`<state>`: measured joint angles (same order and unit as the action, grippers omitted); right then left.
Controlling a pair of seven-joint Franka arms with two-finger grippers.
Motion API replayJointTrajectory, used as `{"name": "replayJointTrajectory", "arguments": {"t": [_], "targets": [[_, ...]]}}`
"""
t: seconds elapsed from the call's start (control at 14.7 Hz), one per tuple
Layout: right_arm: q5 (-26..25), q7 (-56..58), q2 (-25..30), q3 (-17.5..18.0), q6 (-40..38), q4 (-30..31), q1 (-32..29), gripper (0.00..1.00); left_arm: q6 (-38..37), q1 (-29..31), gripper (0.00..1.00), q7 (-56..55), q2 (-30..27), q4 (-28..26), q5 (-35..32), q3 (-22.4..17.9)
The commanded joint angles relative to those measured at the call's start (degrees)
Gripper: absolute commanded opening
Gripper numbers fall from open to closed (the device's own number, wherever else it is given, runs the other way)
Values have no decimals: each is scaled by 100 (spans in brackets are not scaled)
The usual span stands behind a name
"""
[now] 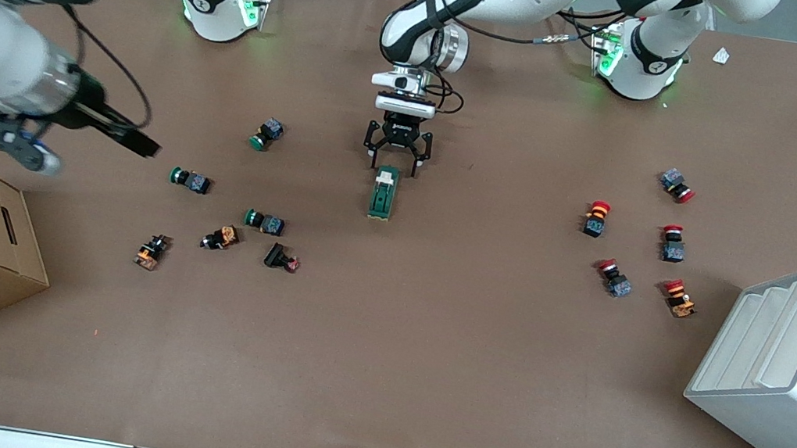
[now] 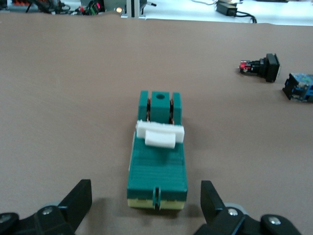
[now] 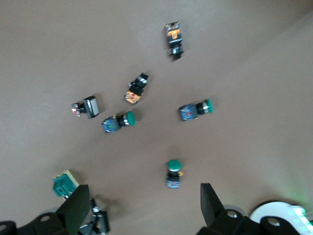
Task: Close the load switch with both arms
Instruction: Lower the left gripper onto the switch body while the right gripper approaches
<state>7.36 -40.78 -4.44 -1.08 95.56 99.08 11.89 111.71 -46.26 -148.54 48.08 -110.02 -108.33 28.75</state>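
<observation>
Near the middle of your front view, the load switch (image 1: pixel 383 192) lies flat mid-bench, white lever up. Your left end effector (image 1: pixel 396 163) hangs spread just over the end nearest the bases. Your right end effector (image 1: pixel 77 128), also spread, hovers high beside green push buttons (image 1: pixel 190 179).

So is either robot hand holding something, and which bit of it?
Nothing is held. The left gripper is open over the end of the dark green rectangular load switch, its fingers apart either side. The right gripper, also open, hangs high near green push buttons.
</observation>
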Motion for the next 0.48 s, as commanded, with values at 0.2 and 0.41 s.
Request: {"name": "replayJointTrajectory", "arguments": {"t": [0.2,0.41], "targets": [[81,-2018,23,-32,2261,1577,1252,100,-422,-418,99,18,395,297,-180,-114],[90,-2932,-372,-32,3081,1843,1842,100,-642,-656,99,-17,500,306,-180,-282]]}}
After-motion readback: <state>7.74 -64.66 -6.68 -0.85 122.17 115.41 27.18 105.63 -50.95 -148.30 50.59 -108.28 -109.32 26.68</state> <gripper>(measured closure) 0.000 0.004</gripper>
